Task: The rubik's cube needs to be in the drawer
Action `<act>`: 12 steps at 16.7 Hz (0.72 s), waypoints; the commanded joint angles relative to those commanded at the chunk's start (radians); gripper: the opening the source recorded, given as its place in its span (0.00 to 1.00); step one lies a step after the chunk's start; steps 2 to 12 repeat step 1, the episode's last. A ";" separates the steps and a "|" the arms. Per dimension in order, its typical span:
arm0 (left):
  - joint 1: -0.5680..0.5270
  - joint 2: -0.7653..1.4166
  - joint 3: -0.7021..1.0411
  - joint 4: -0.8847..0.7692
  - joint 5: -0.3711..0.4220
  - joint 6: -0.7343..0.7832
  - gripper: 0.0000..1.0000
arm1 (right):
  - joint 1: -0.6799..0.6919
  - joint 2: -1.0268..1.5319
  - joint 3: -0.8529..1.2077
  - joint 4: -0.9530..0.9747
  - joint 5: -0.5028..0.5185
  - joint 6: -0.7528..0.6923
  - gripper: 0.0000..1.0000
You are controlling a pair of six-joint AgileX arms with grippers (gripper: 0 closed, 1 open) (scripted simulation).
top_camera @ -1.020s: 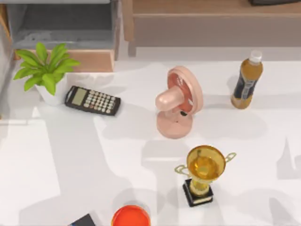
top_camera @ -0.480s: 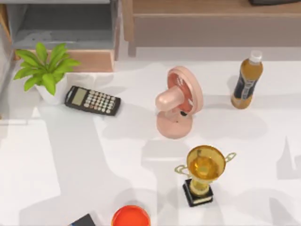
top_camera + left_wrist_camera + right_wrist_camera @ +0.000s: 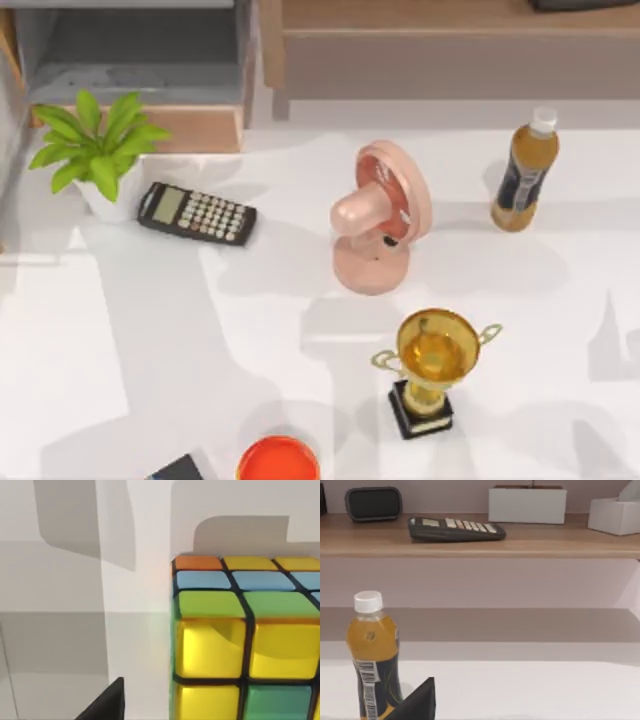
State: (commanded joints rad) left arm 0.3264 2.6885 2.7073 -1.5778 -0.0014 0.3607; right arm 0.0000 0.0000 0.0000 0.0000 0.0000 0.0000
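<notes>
The rubik's cube [image 3: 245, 645] looms close in the left wrist view, with yellow and green tiles facing the camera and blue, orange and yellow tiles on its upper face. It stands on the white surface. A dark edge of my left gripper [image 3: 107, 705] shows beside it, apart from the cube. The drawer [image 3: 190, 128] stands open at the table's back left, with a grey inside and a tan front panel. A dark edge of my right gripper [image 3: 420, 702] shows near the bottle [image 3: 372, 655].
On the table stand a potted plant [image 3: 98, 150], a calculator [image 3: 196, 213], a pink fan [image 3: 380, 215], a bottle [image 3: 525, 170], a gold trophy [image 3: 432, 365] and a red bowl [image 3: 278, 460]. A brown shelf [image 3: 450, 40] runs along the back right.
</notes>
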 joint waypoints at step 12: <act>0.000 0.000 0.000 0.000 0.000 0.000 1.00 | 0.000 0.000 0.000 0.000 0.000 0.000 1.00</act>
